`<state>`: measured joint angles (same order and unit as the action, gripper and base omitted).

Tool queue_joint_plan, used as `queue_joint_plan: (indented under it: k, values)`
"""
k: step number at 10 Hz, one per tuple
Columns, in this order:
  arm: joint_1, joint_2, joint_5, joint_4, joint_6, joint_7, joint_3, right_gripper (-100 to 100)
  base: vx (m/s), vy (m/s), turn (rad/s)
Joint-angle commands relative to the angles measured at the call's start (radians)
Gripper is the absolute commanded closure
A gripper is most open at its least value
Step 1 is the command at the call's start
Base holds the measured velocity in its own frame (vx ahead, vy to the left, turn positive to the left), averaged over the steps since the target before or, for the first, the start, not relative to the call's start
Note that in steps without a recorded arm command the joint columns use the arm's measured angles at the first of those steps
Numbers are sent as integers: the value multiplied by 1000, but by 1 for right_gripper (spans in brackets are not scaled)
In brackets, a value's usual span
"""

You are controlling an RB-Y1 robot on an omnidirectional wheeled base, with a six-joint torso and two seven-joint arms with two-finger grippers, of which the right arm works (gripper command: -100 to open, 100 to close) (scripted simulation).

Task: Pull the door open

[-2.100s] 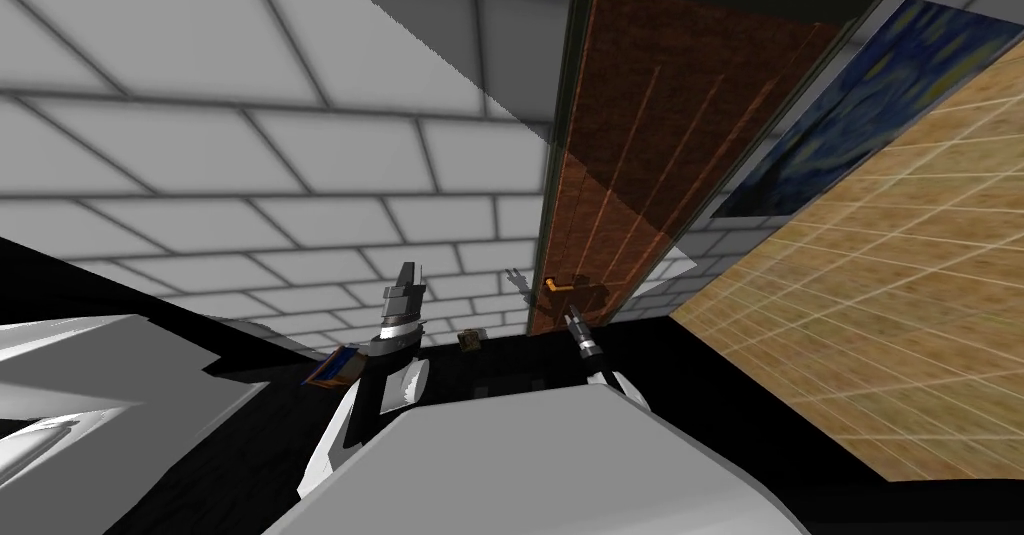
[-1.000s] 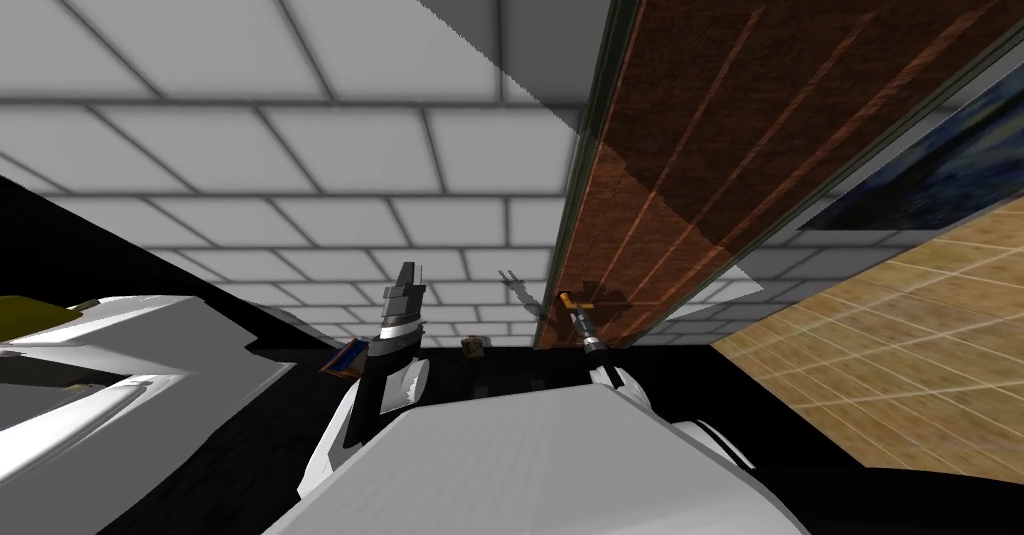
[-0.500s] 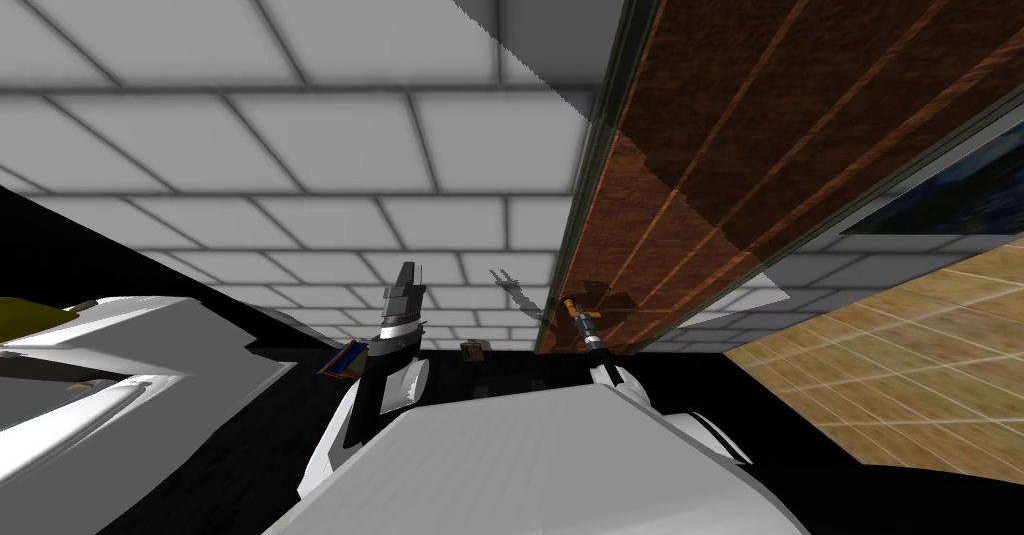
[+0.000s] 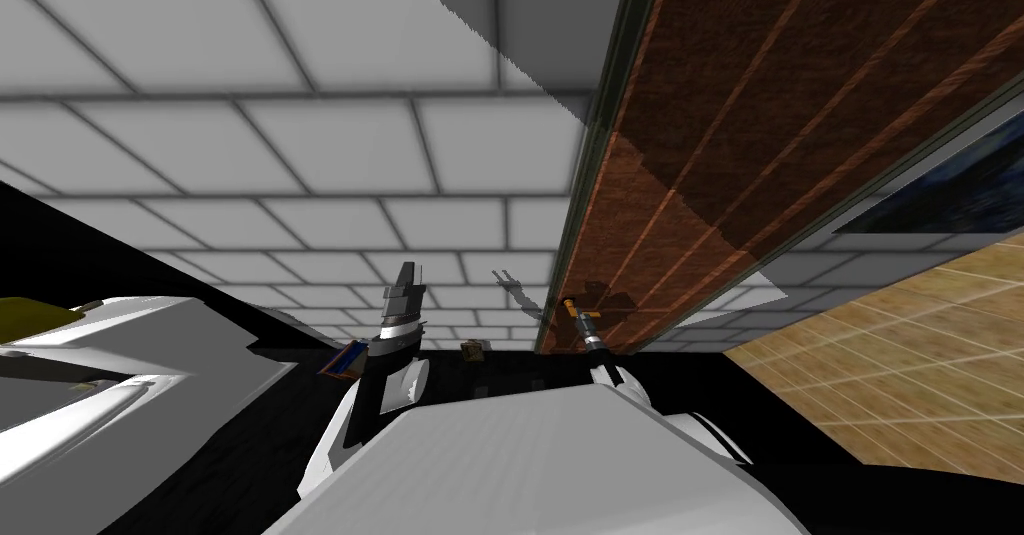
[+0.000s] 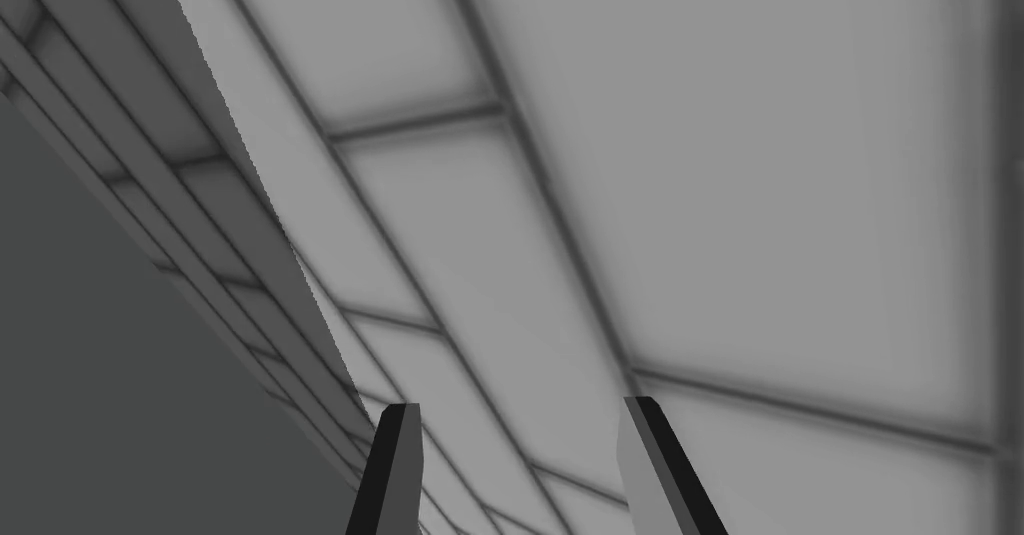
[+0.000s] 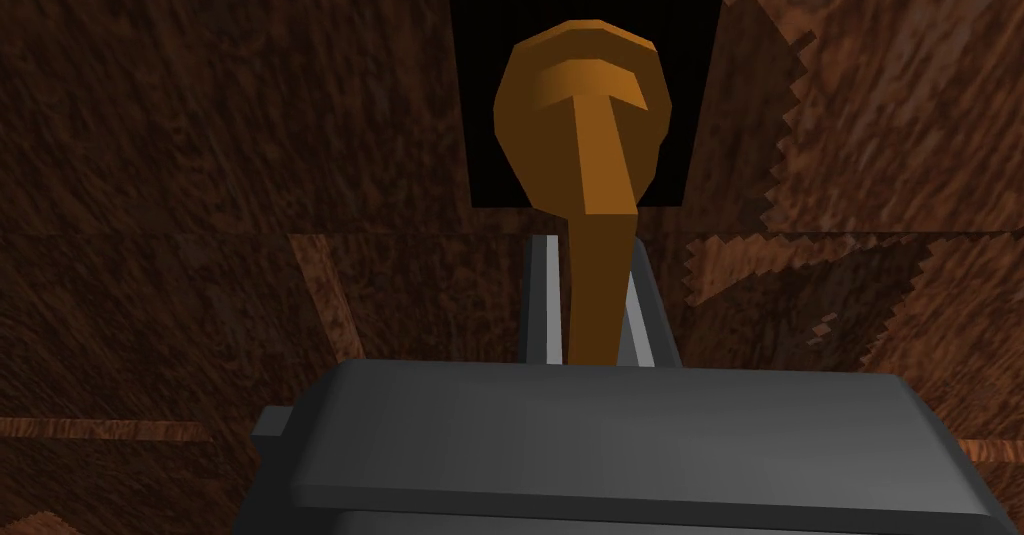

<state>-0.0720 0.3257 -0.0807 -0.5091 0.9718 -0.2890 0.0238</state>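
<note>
The right gripper [image 6: 590, 249] pinches the orange handle [image 6: 580, 119] of the brown door [image 4: 720, 139]. Its two thin fingers press the handle's bar from both sides. The handle sits on a black plate [image 6: 480, 79], low on the door and close to the dark frame [image 4: 592, 189]. Next to the frame is a grey tiled wall [image 4: 300, 139]. The left gripper [image 5: 515, 409] is held up, away from the door, with its fingers spread apart.

Home interior: tiled wall [image 4: 330, 139], wooden door [image 4: 760, 109], framed painting [image 4: 960, 194].
</note>
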Motion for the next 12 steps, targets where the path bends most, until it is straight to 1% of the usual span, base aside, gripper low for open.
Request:
queue_joint_plan:
  k: [1, 5, 9, 11, 12]
  values:
    - [2, 2, 0, -3, -1, -2, -2, 100, -99, -30, 112]
    - [10, 10, -2, -14, -6, -8, -8, 100, -179, -31, 134]
    - [22, 22, -5, -29, -12, -17, -18, 100, -213, -89, 238]
    - [23, 23, -5, -31, -13, -18, -19, 100, -123, -48, 49]
    - [27, 26, -6, -36, -15, -21, -22, 100, -168, -48, 172]
